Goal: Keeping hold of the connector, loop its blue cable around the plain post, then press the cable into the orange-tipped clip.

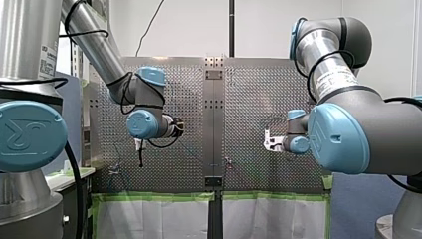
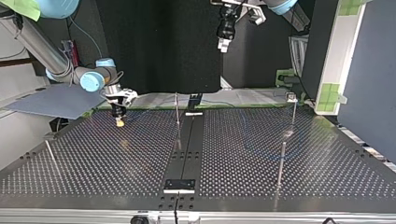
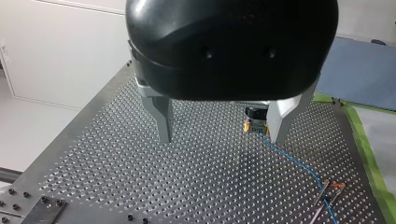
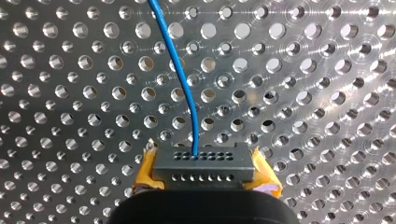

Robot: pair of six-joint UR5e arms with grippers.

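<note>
Perforated metal bench (image 2: pixel 93 163) under both arms, dark backdrop behind it in the top view. Found the connector (image 4: pixel 201 164) pinched between the yellow pads (image 4: pixel 267 183) of my right tool (image 4: pixel 203 178), low over the bench at the top view's left. Traced the blue cable (image 4: pixel 181 79) from the connector's face out over the holes, then, in the left wrist view, along the bench toward the orange-tipped clip (image 3: pixel 335 187). Saw my left tool (image 3: pixel 222 137) hanging high, metal fingers spread wide, nothing between them. Judged the connector small, hard and light, best gripped across its flat sides as now. Judged the cable thin, limp and a little springy, likely to slide loose in a loop unless kept taut, and to be pulled gently to spare the joint at the connector.
</note>
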